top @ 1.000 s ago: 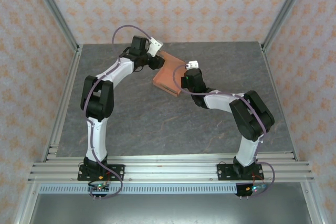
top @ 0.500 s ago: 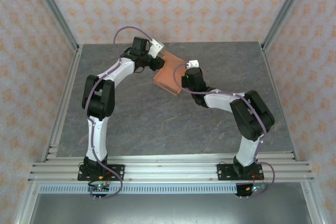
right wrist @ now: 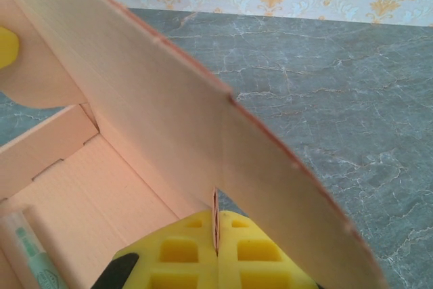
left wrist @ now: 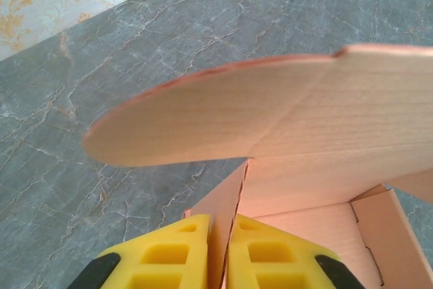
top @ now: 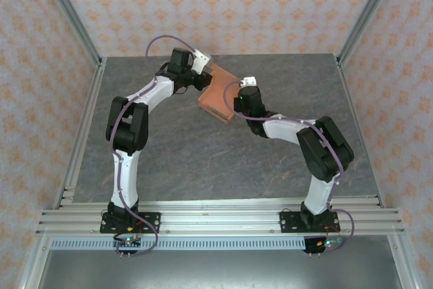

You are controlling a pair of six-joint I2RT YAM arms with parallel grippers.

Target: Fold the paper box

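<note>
Overhead: I see the paper box [top: 215, 96] over the counter [top: 203, 160], held from two sides.

Left wrist: my left gripper [left wrist: 218, 238] is clenched on a side wall just ahead, probably to steady it under the curved flap [left wrist: 203, 116].

Right wrist: my right gripper [right wrist: 216, 231] pinches another wall, which I judge braces the box for folding.

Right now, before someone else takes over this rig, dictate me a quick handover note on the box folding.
Left gripper: shut on a side wall of the paper box.
Right gripper: shut on a wall across from it.
Box: between both, far middle of the table.
Done: walls stand up, tray formed.
To do: rounded lid flap is open; likely fold it down and tuck.
</note>
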